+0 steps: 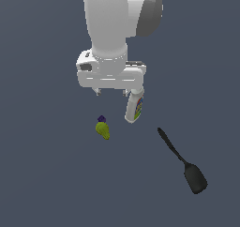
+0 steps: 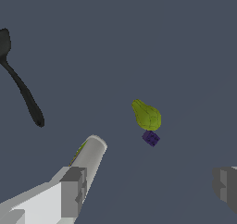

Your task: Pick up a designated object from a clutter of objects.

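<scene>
Nearest the wrist camera, the two grey fingertips [image 2: 73, 193] of the white Panda gripper [image 2: 150, 190] are seen spread wide, with nothing between them; the jaws stand apart and empty. Nothing of the pick is judged to be done yet: the tiny dark purple block-like piece [image 2: 151, 138] lies untouched on the flat dark grey-blue bench [image 1: 47, 174], and the descent, the closing and the lift are all left. In the exterior view the gripper is held above the bench, off to one side of the piece and close over the lying white plastic bottle with a colourful label [image 1: 135, 106], so a sideways shift is judged to be needed first. The purple piece is small, angular and dark, with little contrast against the bench. It lies touching or just beside the yellow-green lumpy object [image 2: 146, 115], which is larger. The black long-handled spatula [image 1: 183, 161] lies well apart.
</scene>
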Motion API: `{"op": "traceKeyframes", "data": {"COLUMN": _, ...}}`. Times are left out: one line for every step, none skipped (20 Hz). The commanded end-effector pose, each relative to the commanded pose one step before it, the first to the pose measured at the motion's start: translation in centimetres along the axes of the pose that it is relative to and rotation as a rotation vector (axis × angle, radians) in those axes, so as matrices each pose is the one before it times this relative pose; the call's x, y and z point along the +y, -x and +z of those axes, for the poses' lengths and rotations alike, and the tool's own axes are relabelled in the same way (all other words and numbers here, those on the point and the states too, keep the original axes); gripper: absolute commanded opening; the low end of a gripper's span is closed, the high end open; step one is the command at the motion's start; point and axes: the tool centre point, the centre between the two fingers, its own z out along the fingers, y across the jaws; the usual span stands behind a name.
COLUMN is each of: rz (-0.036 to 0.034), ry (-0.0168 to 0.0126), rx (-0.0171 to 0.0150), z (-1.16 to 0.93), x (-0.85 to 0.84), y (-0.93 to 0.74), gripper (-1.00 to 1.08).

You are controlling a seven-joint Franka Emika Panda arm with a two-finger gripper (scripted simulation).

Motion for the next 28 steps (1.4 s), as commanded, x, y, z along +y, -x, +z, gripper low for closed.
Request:
{"op": "traceKeyframes", "data": {"rz": 0.02564, "ry": -0.00364, "rx": 0.00052, "z": 1.092, "x": 0.275, "y": -0.082, "gripper": 1.00}}
{"op": "traceKeyframes", "data": {"rz": 0.01302, "ry": -0.00180, "rx": 0.00064, "z": 0.534, "x": 0.137, "y": -0.040, "gripper": 1.00}}
{"op": "traceKeyframes", "data": {"rz": 0.01425, "ry": -0.00187, "rx": 0.00068, "z": 0.583, "x": 0.153, "y": -0.037, "gripper": 1.00}}
{"op": "traceKeyframes", "data": {"rz": 0.01553, "ry": -0.00197, "rx": 0.00073, "z": 0.631, "x": 0.168, "y": -0.032, "gripper": 1.00}}
{"op": "traceKeyframes", "data": {"rz": 0.01687, "ry": -0.00206, "rx": 0.00079, "z": 0.678, "x": 0.186, "y": -0.027, "gripper": 1.00}}
{"op": "traceKeyframes", "data": {"rz": 0.01819, "ry": -0.00211, "rx": 0.00084, "z": 0.725, "x": 0.204, "y": -0.019, "gripper": 1.00}}
{"op": "traceKeyframes", "data": {"rz": 0.01954, "ry": -0.00213, "rx": 0.00089, "z": 0.771, "x": 0.224, "y": -0.009, "gripper": 1.00}}
{"op": "traceKeyframes", "data": {"rz": 0.02089, "ry": -0.00213, "rx": 0.00095, "z": 0.816, "x": 0.245, "y": 0.003, "gripper": 1.00}}
{"op": "traceKeyframes", "data": {"rz": 0.02228, "ry": -0.00211, "rx": 0.00101, "z": 0.860, "x": 0.268, "y": 0.016, "gripper": 1.00}}
{"op": "traceKeyframes", "data": {"rz": 0.02367, "ry": -0.00205, "rx": 0.00108, "z": 0.902, "x": 0.293, "y": 0.031, "gripper": 1.00}}
{"op": "traceKeyframes", "data": {"rz": 0.02488, "ry": -0.00194, "rx": 0.00114, "z": 0.936, "x": 0.316, "y": 0.048, "gripper": 1.00}}
{"op": "traceKeyframes", "data": {"rz": 0.02517, "ry": -0.00174, "rx": 0.00118, "z": 0.932, "x": 0.330, "y": 0.063, "gripper": 1.00}}
{"op": "traceKeyframes", "data": {"rz": 0.02528, "ry": -0.00152, "rx": 0.00121, "z": 0.923, "x": 0.342, "y": 0.078, "gripper": 1.00}}
{"op": "traceKeyframes", "data": {"rz": 0.02538, "ry": -0.00130, "rx": 0.00125, "z": 0.913, "x": 0.355, "y": 0.091, "gripper": 1.00}}
{"op": "traceKeyframes", "data": {"rz": 0.02549, "ry": -0.00108, "rx": 0.00130, "z": 0.903, "x": 0.368, "y": 0.104, "gripper": 1.00}}
{"op": "traceKeyframes", "data": {"rz": 0.02558, "ry": -0.00085, "rx": 0.00136, "z": 0.892, "x": 0.381, "y": 0.117, "gripper": 1.00}}
{"op": "traceKeyframes", "data": {"rz": 0.02567, "ry": -0.00063, "rx": 0.00143, "z": 0.881, "x": 0.395, "y": 0.128, "gripper": 1.00}}
{"op": "traceKeyframes", "data": {"rz": 0.02560, "ry": -0.00040, "rx": 0.00150, "z": 0.864, "x": 0.407, "y": 0.138, "gripper": 1.00}}
{"op": "traceKeyframes", "data": {"rz": 0.02455, "ry": -0.00017, "rx": 0.00151, "z": 0.815, "x": 0.403, "y": 0.141, "gripper": 1.00}}
{"op": "traceKeyframes", "data": {"rz": 0.02326, "ry": 0.00003, "rx": 0.00150, "z": 0.760, "x": 0.393, "y": 0.141, "gripper": 1.00}}
{"op": "traceKeyframes", "data": {"rz": 0.02197, "ry": 0.00020, "rx": 0.00149, "z": 0.707, "x": 0.381, "y": 0.139, "gripper": 1.00}}
{"op": "traceKeyframes", "data": {"rz": 0.02067, "ry": 0.00034, "rx": 0.00147, "z": 0.656, "x": 0.368, "y": 0.136, "gripper": 1.00}}
{"op": "traceKeyframes", "data": {"rz": 0.01936, "ry": 0.00044, "rx": 0.00144, "z": 0.605, "x": 0.353, "y": 0.131, "gripper": 1.00}}
{"op": "traceKeyframes", "data": {"rz": 0.01804, "ry": 0.00053, "rx": 0.00140, "z": 0.557, "x": 0.336, "y": 0.125, "gripper": 1.00}}
{"op": "traceKeyframes", "data": {"rz": 0.01672, "ry": 0.00059, "rx": 0.00135, "z": 0.509, "x": 0.318, "y": 0.118, "gripper": 1.00}}
{"op": "traceKeyframes", "data": {"rz": 0.01537, "ry": 0.00062, "rx": 0.00129, "z": 0.463, "x": 0.298, "y": 0.111, "gripper": 1.00}}
{"op": "traceKeyframes", "data": {"rz": 0.01405, "ry": 0.00063, "rx": 0.00122, "z": 0.419, "x": 0.277, "y": 0.102, "gripper": 1.00}}
{"op": "traceKeyframes", "data": {"rz": 0.01271, "ry": 0.00063, "rx": 0.00114, "z": 0.375, "x": 0.255, "y": 0.094, "gripper": 1.00}}
